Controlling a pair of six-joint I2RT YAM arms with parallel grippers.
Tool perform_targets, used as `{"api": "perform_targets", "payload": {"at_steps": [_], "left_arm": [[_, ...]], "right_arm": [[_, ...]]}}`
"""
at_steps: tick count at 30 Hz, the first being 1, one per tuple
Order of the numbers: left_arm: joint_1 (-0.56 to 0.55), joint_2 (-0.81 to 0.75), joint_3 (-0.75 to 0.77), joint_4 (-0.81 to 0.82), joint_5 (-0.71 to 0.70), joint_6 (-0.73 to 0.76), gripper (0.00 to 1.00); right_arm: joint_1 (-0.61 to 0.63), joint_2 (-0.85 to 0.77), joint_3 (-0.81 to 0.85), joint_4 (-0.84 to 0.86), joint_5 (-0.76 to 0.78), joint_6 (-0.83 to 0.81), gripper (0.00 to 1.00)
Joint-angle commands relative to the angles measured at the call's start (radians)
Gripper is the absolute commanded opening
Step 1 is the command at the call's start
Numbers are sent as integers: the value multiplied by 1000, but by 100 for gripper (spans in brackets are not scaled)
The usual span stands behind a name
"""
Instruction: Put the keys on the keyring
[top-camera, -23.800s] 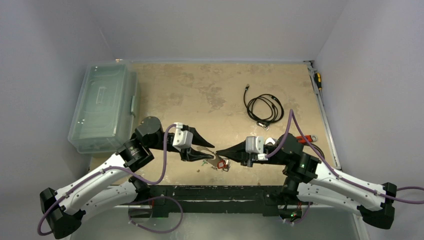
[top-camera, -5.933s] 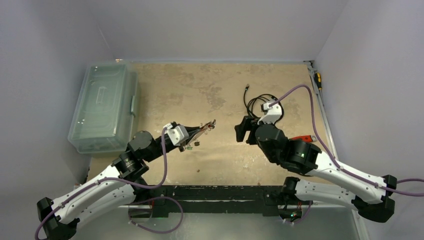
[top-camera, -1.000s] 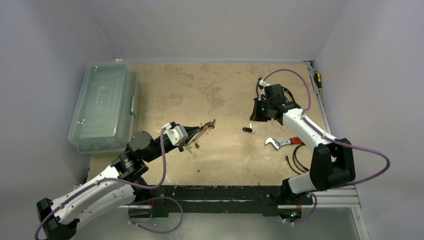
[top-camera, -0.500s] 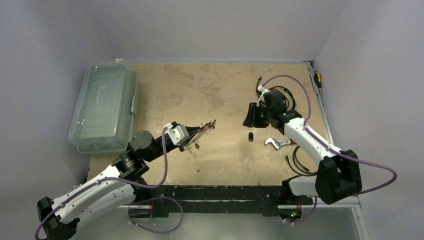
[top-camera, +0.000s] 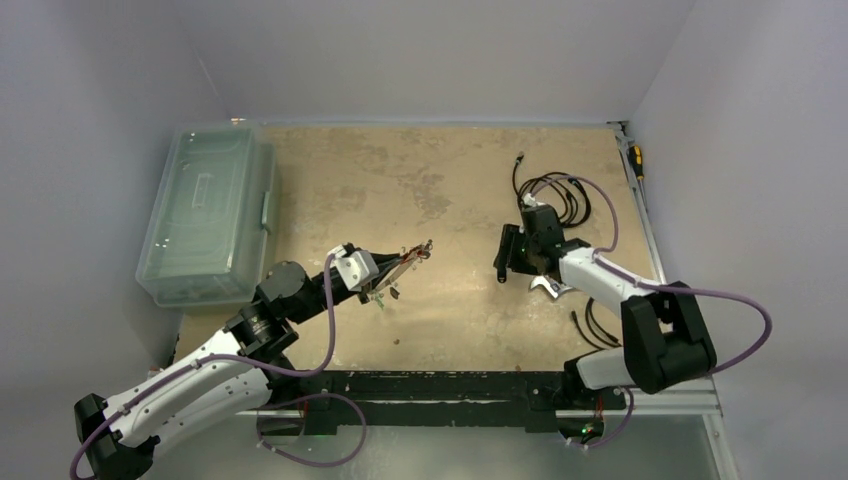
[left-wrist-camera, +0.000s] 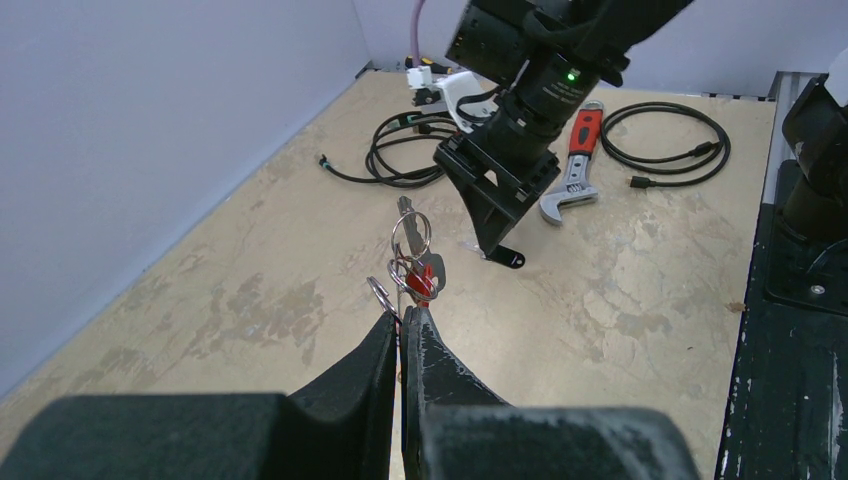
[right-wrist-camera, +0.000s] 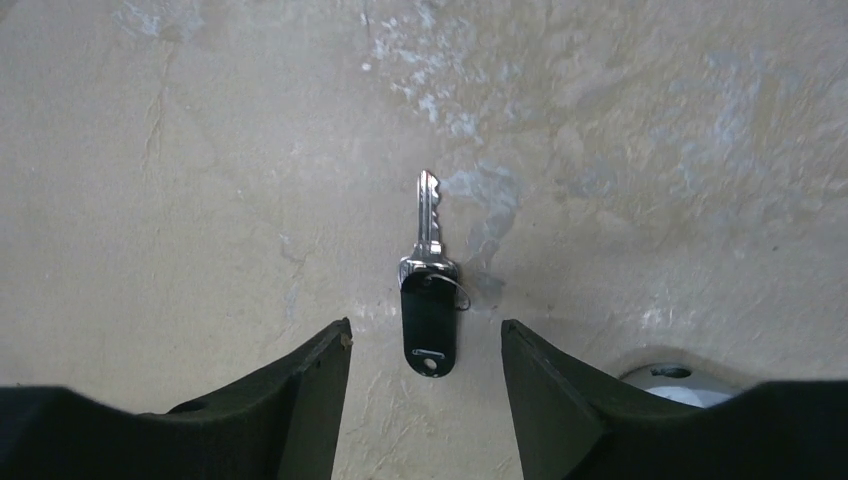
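1. The left wrist view shows the left gripper (left-wrist-camera: 402, 320) with its fingers pressed together, pinching the keyring (left-wrist-camera: 411, 235). The silver ring stands up out of the fingertips, and a red-headed key (left-wrist-camera: 427, 277) hangs against it. In the top view this bunch is a long, many-coloured cluster.
2. The left arm stretches forward and to the right. Its gripper is raised off the table (top-camera: 440, 190) and points toward the other arm.
3. Only the right wrist view shows the black-headed key (right-wrist-camera: 428, 318) plainly. It lies flat on the table. Its long axis runs straight away from the camera, with the head nearest and the blade tip farthest.
4. The right gripper (top-camera: 503, 266) is spread wide with nothing in it, one finger on each side of the key's head and neither touching it. The forearm reaches left from a folded elbow, and the fingers point down.
5. Just beyond lies a red-handled wrench (left-wrist-camera: 573, 165). Farther on is a coiled black cable (top-camera: 560, 195).
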Motion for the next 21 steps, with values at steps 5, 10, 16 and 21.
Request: {"api": "perform_targets", "payload": {"at_steps": [5,10,16,21], "left_arm": [[2,-8,39,41,13,-12,0],[2,-5,40,45,22,-17,0],[2,-6,40,43,16,-14,0],[1,0,40,44,20,-16,0]], "right_arm": [[-5,-131,-244,390,22,209,53],[-6,-110,-262,412,35,250,49],[-6,-113,-388,591,57,389,41],[-6,-106,-406,582,90,416,39]]}}
